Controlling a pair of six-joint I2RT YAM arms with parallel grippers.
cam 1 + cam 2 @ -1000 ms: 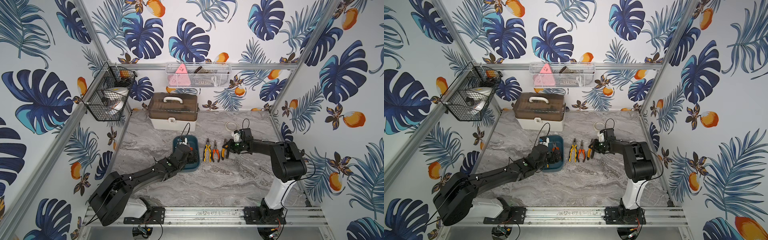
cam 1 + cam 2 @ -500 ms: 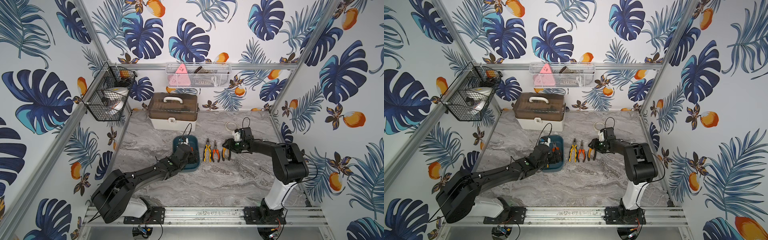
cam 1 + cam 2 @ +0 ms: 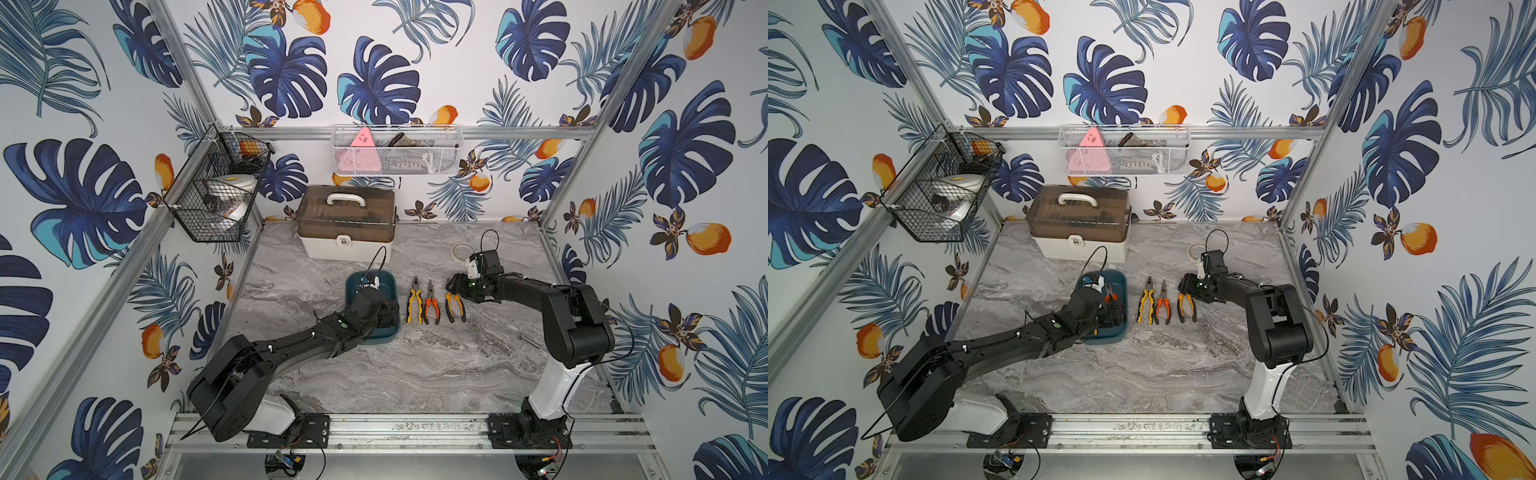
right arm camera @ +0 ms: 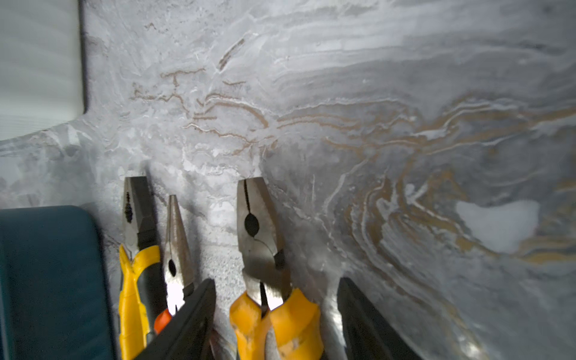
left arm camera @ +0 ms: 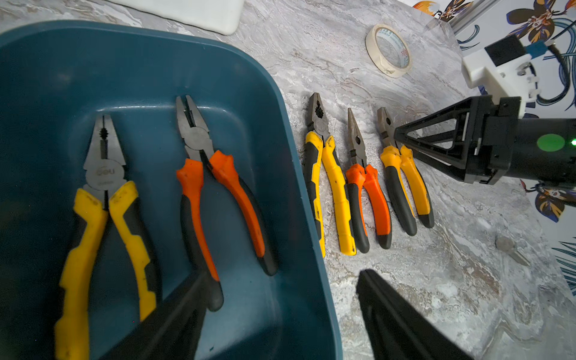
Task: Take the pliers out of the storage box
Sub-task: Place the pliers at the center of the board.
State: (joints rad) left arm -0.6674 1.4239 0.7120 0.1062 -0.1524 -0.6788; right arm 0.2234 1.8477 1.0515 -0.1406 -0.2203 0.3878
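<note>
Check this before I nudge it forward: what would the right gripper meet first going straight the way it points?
Probably the yellow-handled pliers on the table: they lie between the open fingers of the right gripper. Depth is unclear; the table could come first.

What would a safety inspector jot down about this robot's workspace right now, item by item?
Surface: grey marble-look tabletop, nothing spilled.
Job's things: yellow-handled pliers and orange-handled pliers lie in the teal storage box; row of three pliers on the table beside it.
Clutter: tape roll, white case, small grey object I cannot identify.
Grippers: left gripper open, straddling the box wall; right gripper open astride the outermost pliers, not clamping.
Cables: black cable loops over both wrists, clear of the pliers.
Surroundings: leaf-print walls; black wire basket and white mesh basket hanging.
</note>
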